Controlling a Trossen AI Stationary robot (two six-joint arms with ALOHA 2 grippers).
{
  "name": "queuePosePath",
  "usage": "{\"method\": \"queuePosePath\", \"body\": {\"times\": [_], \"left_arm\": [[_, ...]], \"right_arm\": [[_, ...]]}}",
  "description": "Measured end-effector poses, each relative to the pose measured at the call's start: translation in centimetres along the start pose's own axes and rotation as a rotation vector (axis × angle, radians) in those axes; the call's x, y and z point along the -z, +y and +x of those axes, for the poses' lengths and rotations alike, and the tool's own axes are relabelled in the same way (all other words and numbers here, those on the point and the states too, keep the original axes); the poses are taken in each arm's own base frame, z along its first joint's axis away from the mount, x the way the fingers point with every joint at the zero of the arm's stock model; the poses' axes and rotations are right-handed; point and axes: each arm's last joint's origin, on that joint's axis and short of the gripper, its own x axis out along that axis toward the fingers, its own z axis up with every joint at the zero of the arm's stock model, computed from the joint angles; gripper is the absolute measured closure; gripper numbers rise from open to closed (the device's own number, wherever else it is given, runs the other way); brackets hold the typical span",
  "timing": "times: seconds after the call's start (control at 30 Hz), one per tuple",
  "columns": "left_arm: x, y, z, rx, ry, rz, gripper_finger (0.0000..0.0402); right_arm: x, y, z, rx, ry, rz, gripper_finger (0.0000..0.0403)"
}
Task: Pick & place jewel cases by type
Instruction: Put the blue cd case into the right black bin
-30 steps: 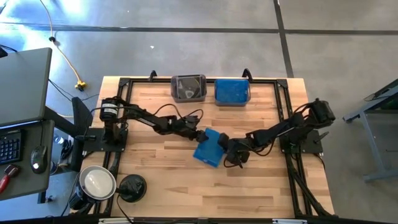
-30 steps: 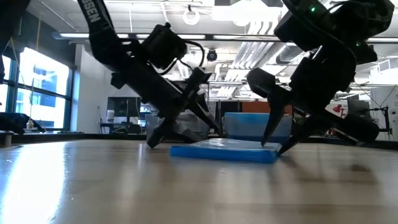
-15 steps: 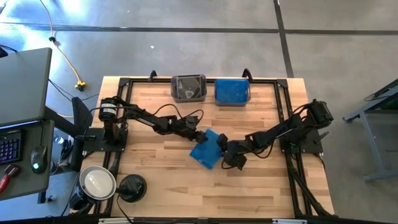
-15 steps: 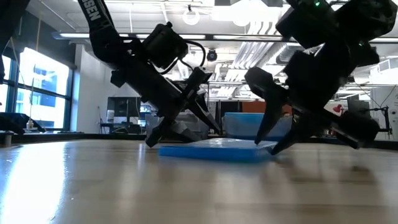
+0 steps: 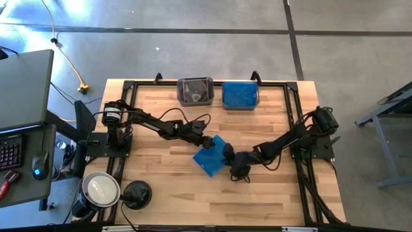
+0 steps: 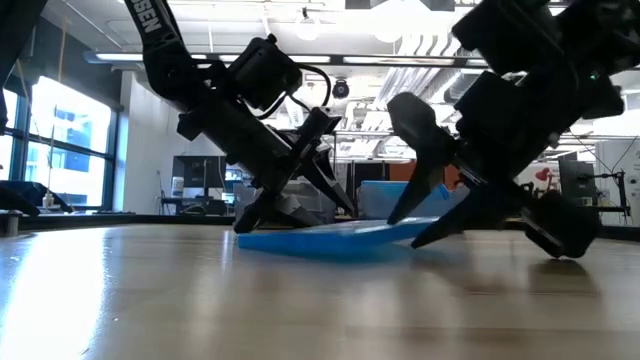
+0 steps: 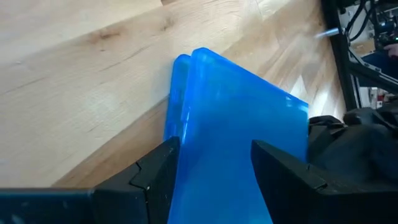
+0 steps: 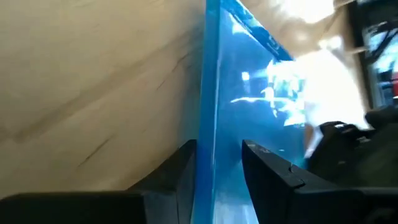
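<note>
While my right tool [image 5: 230, 156] clamps one edge of the flat blue plastic jewel case [image 5: 211, 154] at mid-surface, lifting that edge, my left tool [image 5: 205, 139] stands released astride the opposite corner; the blue-filled translucent tub [image 5: 241, 95] lies beyond, at the far edge.

The robot has two dark arms. The left arm [image 5: 151, 121] is black and made of thin links with chunky round joints. Near its base sits a round part with a silver ring. A thin black cable loops along the arm. In the low view, white letters run down its upper link. The right arm [image 5: 283, 140] is black too, with a boxy block at its base end. The left gripper [image 7: 211, 180] has flat, dark, pointed fingers [image 7: 155, 174] with angled edges.
</note>
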Motion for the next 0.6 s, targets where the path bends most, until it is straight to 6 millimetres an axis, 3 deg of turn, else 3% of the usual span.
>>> {"method": "queuePosePath", "body": {"times": [0.33, 0.43, 0.6], "left_arm": [[0.5, -0.4, 0.0, 0.057, 0.088, 0.008, 0.02], [0.5, -0.5, 0.0, 0.078, 0.117, 0.006, 0.02], [-0.4, 0.0, -0.1, 0.073, 0.101, 0.026, 0.02]], "right_arm": [[-1.2, -0.1, -0.7, 0.272, 0.195, -0.054, 0.0286], [-1.2, 0.1, -0.8, 0.275, 0.222, -0.063, 0.0299], [-2.0, 1.1, -1.0, 0.156, 0.103, -0.103, 0.0346]]}}
